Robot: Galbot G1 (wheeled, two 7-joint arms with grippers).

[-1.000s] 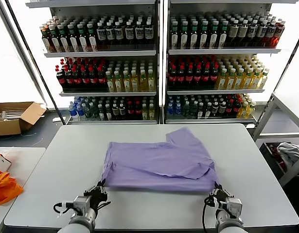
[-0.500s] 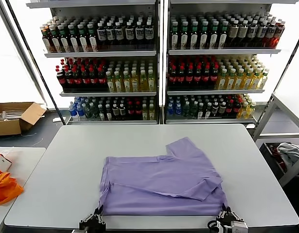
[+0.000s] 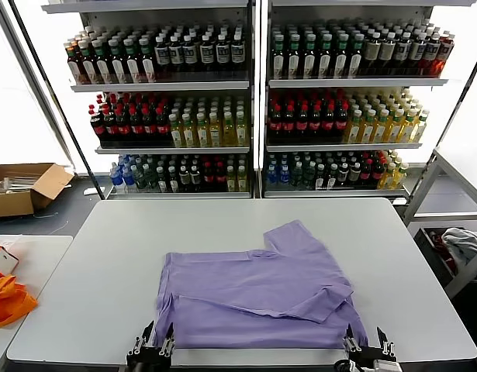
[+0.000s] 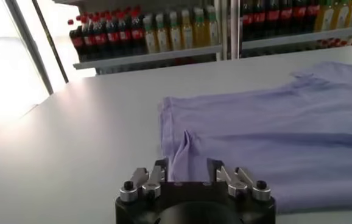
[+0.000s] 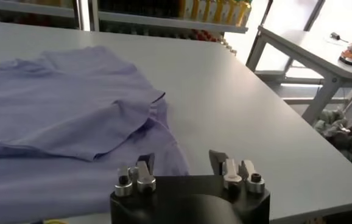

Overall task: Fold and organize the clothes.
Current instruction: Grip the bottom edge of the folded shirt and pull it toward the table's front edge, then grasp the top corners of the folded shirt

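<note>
Both claws stand open at the desk's [image 3: 83, 263] near edge: left claw [image 3: 150, 341] and right claw [image 3: 365, 343] at the corners of one lavender T-shirt [image 3: 254, 291]. It lies folded on the desk, released.

The T-shirt [image 3: 257, 298] is soft, thin purple cloth, matt, with small wrinkles and folds. It lies on the table [image 3: 91, 279], which looks smooth, hard and a little shiny. Behind the table, the bottles [image 3: 184, 116] look like shiny plastic. Left of the table, the box [image 3: 25, 186] is brown cardboard, and the orange bag [image 3: 9, 298] looks like plastic.
</note>
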